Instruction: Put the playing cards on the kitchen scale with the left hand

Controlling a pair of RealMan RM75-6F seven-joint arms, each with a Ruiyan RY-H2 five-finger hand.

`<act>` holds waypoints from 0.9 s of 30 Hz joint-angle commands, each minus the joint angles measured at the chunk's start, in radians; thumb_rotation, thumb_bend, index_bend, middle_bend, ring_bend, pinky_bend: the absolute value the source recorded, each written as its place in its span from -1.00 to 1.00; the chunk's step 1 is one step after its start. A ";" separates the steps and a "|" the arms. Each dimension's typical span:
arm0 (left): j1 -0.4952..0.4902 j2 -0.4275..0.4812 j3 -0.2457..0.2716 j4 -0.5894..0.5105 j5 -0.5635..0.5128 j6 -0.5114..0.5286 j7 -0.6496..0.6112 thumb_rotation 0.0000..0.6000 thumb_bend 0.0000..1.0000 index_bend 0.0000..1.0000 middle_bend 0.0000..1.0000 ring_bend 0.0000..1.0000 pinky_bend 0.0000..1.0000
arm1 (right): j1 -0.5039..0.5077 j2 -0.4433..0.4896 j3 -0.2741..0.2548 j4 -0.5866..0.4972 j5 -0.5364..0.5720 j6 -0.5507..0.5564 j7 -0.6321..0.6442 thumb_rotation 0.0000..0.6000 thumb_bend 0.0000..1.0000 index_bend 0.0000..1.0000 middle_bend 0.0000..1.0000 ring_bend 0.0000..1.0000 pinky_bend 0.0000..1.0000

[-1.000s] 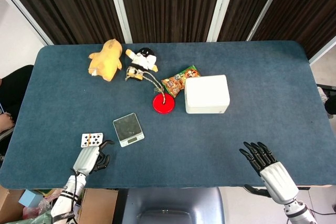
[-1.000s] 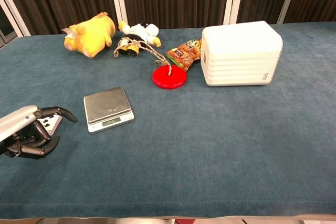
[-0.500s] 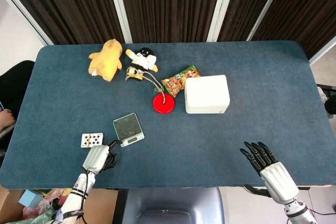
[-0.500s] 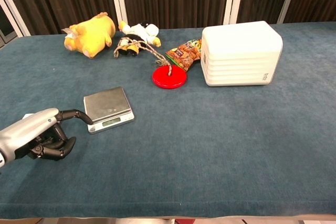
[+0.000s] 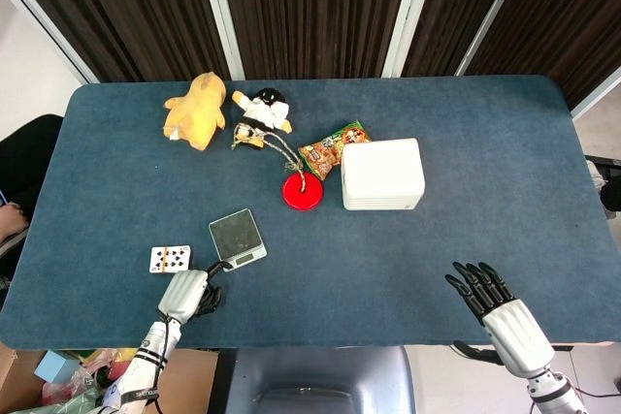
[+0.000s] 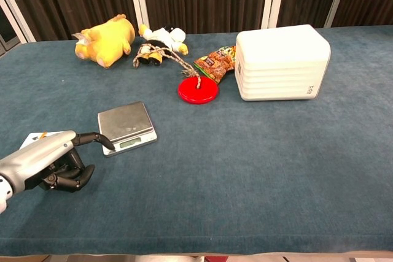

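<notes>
Dark curtains hang behind a blue tabletop (image 5: 466, 210); the cards (image 5: 170, 259) lie flat near its near-left corner, long axis running left to right, just left of the scale (image 5: 238, 238) and not on it; nothing rests on the scale's plate.

At the near edge, the left hand (image 5: 187, 292) sits just nearer than the cards and a little to their right, so the cards lie up and to the left of it; in the chest view its fingers (image 6: 64, 173) are mostly curled under with one reaching out toward the scale's near-left corner; they hold nothing. A corner of the cards shows beyond the hand in the chest view.

Far off at the near right, the right hand (image 5: 500, 307) rests with fingers spread and empty; the left hand is by far the nearer to the cards, as the task wants.

By my judgement the grasp is not yet made; the hand would need to shift left and away to come over the cards, take them across their short side, then carry them a short way right onto the scale.
</notes>
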 commanded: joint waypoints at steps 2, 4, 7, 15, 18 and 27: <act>0.000 0.002 0.000 0.001 -0.002 0.002 -0.001 1.00 0.18 -0.45 1.00 1.00 1.00 | 0.000 0.001 0.000 -0.001 0.000 0.000 0.000 1.00 -0.74 -1.00 -1.00 -1.00 -1.00; 0.000 0.003 -0.001 0.001 -0.003 0.003 -0.004 1.00 0.18 -0.45 1.00 1.00 1.00 | 0.000 0.000 0.000 -0.001 0.000 0.000 -0.001 1.00 -0.74 -1.00 -1.00 -1.00 -1.00; 0.000 0.004 0.000 0.004 -0.004 0.006 -0.006 1.00 0.18 -0.44 1.00 1.00 1.00 | -0.001 0.000 0.000 -0.002 -0.001 0.001 -0.001 1.00 -0.74 -1.00 -1.00 -1.00 -1.00; 0.000 0.012 0.006 0.005 -0.008 0.002 -0.008 1.00 0.20 -0.42 1.00 1.00 1.00 | -0.001 0.001 0.000 -0.002 0.000 0.000 -0.001 1.00 -0.74 -1.00 -1.00 -1.00 -1.00; 0.001 0.012 0.009 0.007 -0.007 0.003 -0.011 1.00 0.20 -0.41 1.00 1.00 1.00 | 0.000 0.002 0.000 -0.002 0.000 0.000 0.002 1.00 -0.74 -1.00 -1.00 -1.00 -1.00; -0.002 0.013 0.017 0.010 -0.004 -0.004 -0.010 1.00 0.20 -0.39 1.00 1.00 1.00 | -0.001 0.003 0.000 -0.002 -0.002 0.003 0.005 1.00 -0.74 -1.00 -1.00 -1.00 -1.00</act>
